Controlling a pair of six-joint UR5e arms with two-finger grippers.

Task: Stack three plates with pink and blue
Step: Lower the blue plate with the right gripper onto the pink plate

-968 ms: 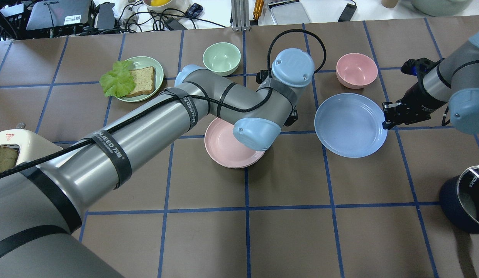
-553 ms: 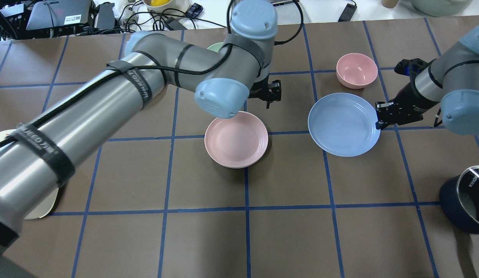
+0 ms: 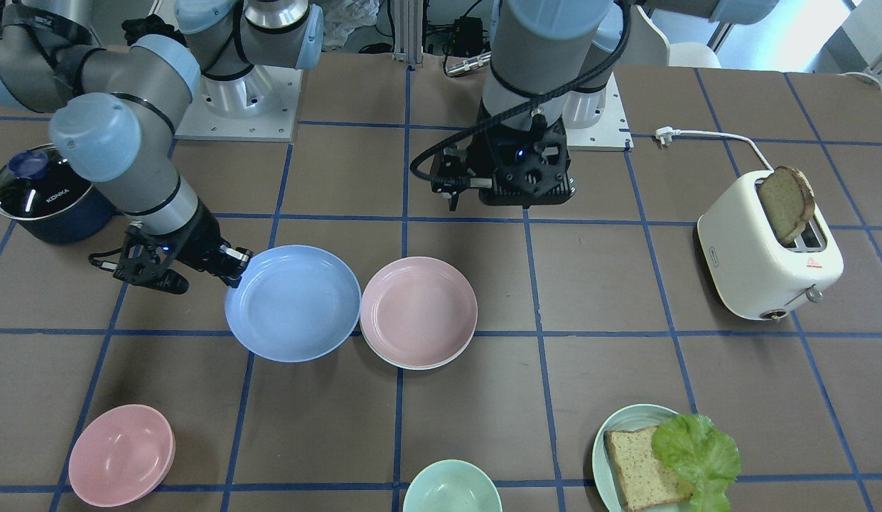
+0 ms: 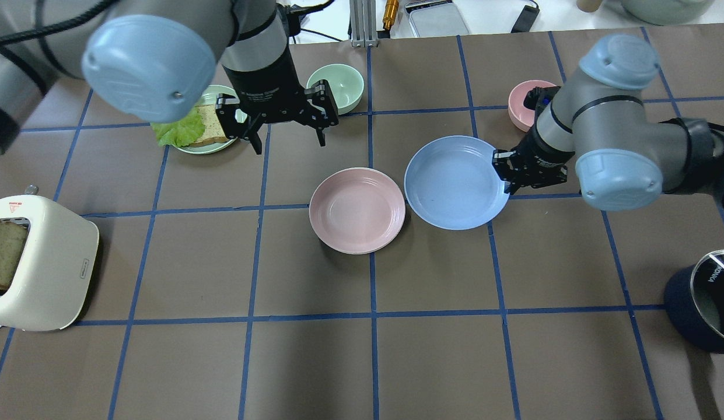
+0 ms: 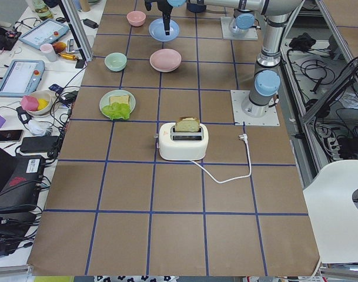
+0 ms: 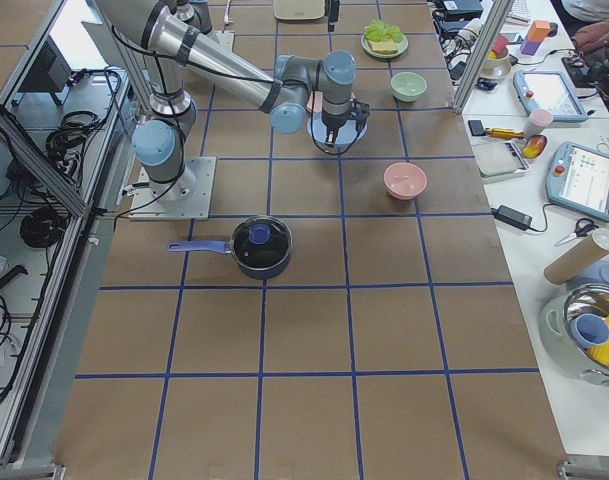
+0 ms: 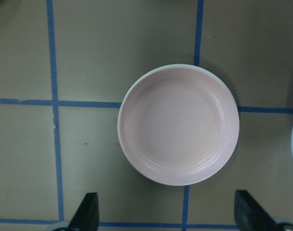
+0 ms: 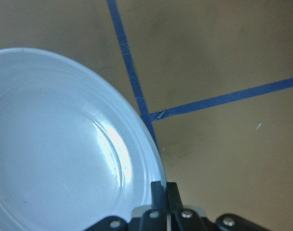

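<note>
The pale pink plate [image 4: 357, 210] lies mid-table. My right gripper [image 4: 506, 178] is shut on the right rim of the light blue plate [image 4: 455, 182] and holds it just right of the pink plate, edges nearly meeting. The right wrist view shows the pinch [image 8: 165, 192] on the blue rim [image 8: 64, 144]. My left gripper [image 4: 290, 144] is open and empty, behind and left of the pink plate. The left wrist view looks down on that plate [image 7: 179, 124].
A pink bowl [image 4: 524, 99] sits behind my right wrist. A mint bowl [image 4: 338, 87] and a green plate with bread and lettuce [image 4: 207, 125] sit at the back left. A toaster [image 4: 38, 262] stands at the left edge, a dark pot [image 4: 706, 300] at the right.
My left arm has drawn back from over the pink plate to the back left. My right gripper has carried the blue plate left, up to the pink plate.
</note>
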